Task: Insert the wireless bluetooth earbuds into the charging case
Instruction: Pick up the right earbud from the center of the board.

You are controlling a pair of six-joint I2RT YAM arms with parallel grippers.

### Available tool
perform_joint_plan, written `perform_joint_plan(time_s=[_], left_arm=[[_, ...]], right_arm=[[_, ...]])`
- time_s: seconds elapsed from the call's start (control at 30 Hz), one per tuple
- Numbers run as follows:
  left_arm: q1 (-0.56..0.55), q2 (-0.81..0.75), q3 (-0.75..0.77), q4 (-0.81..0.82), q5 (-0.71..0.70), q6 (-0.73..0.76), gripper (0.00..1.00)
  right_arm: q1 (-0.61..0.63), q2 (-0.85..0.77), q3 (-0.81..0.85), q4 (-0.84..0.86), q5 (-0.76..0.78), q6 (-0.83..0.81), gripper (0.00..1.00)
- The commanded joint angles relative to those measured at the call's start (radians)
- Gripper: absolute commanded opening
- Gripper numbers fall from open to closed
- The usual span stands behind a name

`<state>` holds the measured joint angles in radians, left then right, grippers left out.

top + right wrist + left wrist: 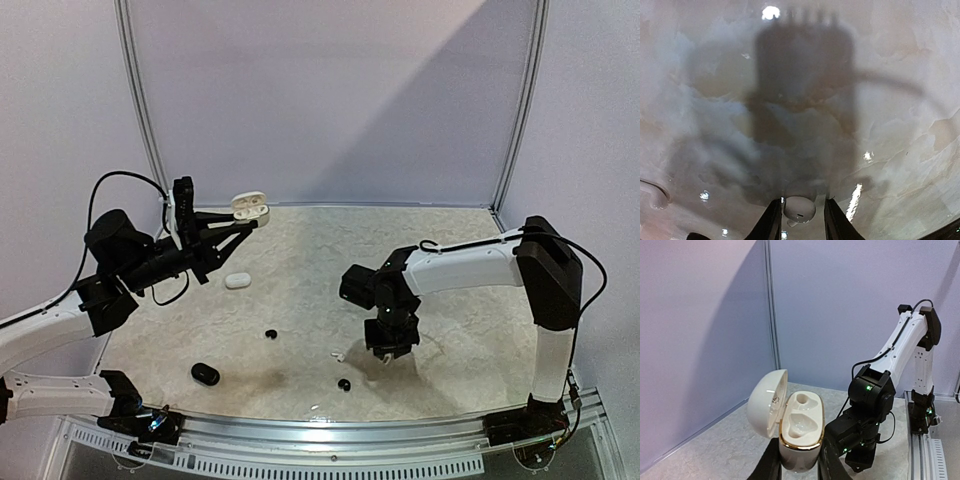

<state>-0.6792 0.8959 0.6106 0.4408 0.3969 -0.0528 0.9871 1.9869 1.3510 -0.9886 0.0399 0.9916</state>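
Note:
My left gripper (238,228) is shut on an open white charging case (250,207) with a gold rim and holds it high above the table's back left. In the left wrist view (797,467) the case (800,440) stands upright, its lid swung left and both sockets empty. My right gripper (386,350) points down close over the table. In the right wrist view it (801,220) is open, its fingers on either side of a white earbud (800,209), with a gap on the right. Another white earbud (337,355) and two black earbuds (271,333) (344,384) lie loose on the table.
A closed white case (237,280) lies at the middle left of the marbled table (460,340). A black case (205,374) lies near the front left. A metal rail (330,425) runs along the front edge, and walls close in the back and sides.

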Motion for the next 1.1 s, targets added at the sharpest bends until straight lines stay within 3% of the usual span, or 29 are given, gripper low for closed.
perform_joint_plan(time_s=[0.0, 0.47, 0.73, 1.07], left_arm=[[-0.014, 0.006, 0.011, -0.012, 0.005, 0.011, 0.0], [-0.013, 0.005, 0.005, -0.014, 0.0, 0.018, 0.0], [-0.011, 0.003, 0.0, -0.016, 0.002, 0.019, 0.0], [-0.011, 0.0, -0.002, -0.022, 0.001, 0.023, 0.0]], right_arm=[[-0.01, 0.051, 0.002, -0.084, 0.062, -0.048, 0.32], [-0.008, 0.018, -0.009, -0.14, 0.072, -0.108, 0.37], [-0.009, 0.032, 0.042, -0.06, 0.028, -0.19, 0.38], [-0.011, 0.069, 0.029, -0.076, 0.019, -0.186, 0.27]])
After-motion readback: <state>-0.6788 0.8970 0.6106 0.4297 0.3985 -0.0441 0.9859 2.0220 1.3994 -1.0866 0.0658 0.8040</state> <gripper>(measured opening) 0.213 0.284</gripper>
